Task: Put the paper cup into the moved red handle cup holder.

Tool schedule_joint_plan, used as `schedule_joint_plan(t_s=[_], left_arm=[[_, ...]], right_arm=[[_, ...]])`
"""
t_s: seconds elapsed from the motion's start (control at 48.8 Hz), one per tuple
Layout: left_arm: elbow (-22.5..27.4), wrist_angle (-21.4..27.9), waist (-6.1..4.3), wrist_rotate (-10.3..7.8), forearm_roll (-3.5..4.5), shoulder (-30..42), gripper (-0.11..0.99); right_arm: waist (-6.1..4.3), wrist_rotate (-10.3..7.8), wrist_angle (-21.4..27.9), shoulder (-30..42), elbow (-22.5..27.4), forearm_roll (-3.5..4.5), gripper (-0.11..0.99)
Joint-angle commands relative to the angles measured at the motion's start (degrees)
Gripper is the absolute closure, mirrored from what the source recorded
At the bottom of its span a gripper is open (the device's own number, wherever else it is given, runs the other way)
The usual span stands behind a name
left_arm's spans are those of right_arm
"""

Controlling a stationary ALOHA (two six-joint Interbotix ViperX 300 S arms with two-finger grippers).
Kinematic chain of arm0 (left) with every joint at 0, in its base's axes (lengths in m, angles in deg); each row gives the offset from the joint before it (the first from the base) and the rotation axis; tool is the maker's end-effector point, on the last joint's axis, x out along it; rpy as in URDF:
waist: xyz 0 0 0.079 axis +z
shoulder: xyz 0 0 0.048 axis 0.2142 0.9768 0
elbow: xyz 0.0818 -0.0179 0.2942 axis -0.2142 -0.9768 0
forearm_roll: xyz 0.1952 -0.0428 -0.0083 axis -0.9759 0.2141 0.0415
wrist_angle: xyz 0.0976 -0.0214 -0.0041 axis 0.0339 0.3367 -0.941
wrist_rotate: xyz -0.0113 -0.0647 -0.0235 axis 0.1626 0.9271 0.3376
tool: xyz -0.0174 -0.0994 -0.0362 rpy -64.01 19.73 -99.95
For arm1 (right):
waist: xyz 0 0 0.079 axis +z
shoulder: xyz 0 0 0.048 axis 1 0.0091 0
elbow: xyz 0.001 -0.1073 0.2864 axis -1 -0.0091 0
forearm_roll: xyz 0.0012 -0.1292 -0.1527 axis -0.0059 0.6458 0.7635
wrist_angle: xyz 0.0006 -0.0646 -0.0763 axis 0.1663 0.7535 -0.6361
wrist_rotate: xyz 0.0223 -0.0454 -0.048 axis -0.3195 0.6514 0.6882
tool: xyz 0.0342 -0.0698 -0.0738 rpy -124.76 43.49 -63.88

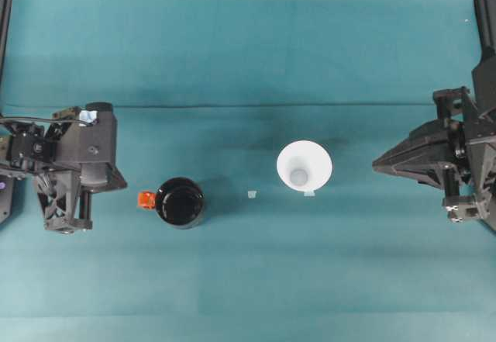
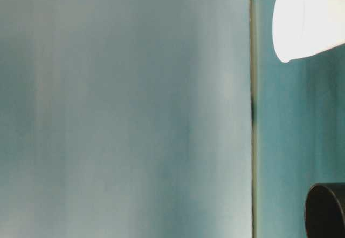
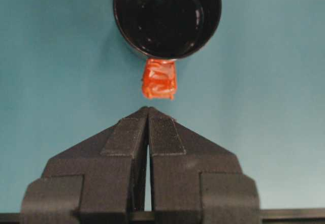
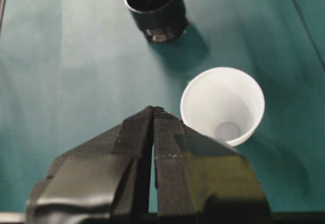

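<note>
Teal cloth covers the whole surface (image 1: 248,280), with a faint fold line running across it behind the objects. Near the middle stands the paper cup (image 1: 304,167), upright with its mouth open upward, the wide white rim tapering to a greyish base. Left of it in the overhead view, well apart, stands the red handle cup holder (image 1: 180,202), glossy black and also upright; its red-orange tab sticks out on the side facing away from the cup. A tiny pale scrap (image 1: 252,194) lies on the cloth between the two.

At the left edge of the overhead view, the left claw (image 1: 120,181) has its fingers pressed together and holds nothing. In its wrist view the left claw (image 3: 148,113) points straight at the holder (image 3: 167,16), with the red tab just ahead of the tips but not touching them.

At the right edge the right claw (image 1: 377,164) is likewise pressed together and empty, its tip aimed toward the paper cup with clear cloth between them. In the right wrist view the right claw (image 4: 153,111) sits just beside the cup (image 4: 223,104), which lies slightly to one side of the tips, and the holder (image 4: 155,8) stands farther off beyond.
</note>
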Motion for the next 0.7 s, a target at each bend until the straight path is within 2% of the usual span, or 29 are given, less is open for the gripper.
schedule_joint_plan(t_s=[0.0,0.102,0.164,0.246,0.389,0.471,0.512,0.676], left_arm=[[1.23,-0.18,-0.26,0.26,-0.09,-0.09,0.85],[1.05,-0.26,-0.18,0.70,-0.18,-0.09,0.85],[0.70,-0.35,-0.18,1.05,-0.18,-0.09,0.78],[0.35,-0.35,-0.18,1.23,-0.18,0.18,0.58],[0.00,-0.09,-0.18,1.32,-0.18,2.02,0.13],[0.09,-0.35,-0.18,1.23,-0.09,3.87,-0.06],[0.26,-0.53,-0.18,1.23,-0.09,4.92,-0.10],[0.26,-3.52,-0.18,1.14,-0.18,9.49,-0.10]], right_arm=[[-0.26,-0.44,0.18,0.26,1.32,-0.18,0.97],[-0.26,-0.53,0.62,0.26,1.32,-0.18,0.97],[-0.26,-0.44,0.70,0.18,1.32,-0.18,0.97],[-0.26,-0.53,0.70,0.26,1.32,-0.18,0.97],[-0.26,-0.53,0.79,0.26,1.32,-0.09,0.97],[-0.26,-0.79,0.79,0.26,1.32,-0.18,0.97],[-0.26,-1.05,0.79,0.26,1.32,-0.18,0.97],[-0.18,-2.20,0.79,0.26,1.32,-0.18,0.97]])
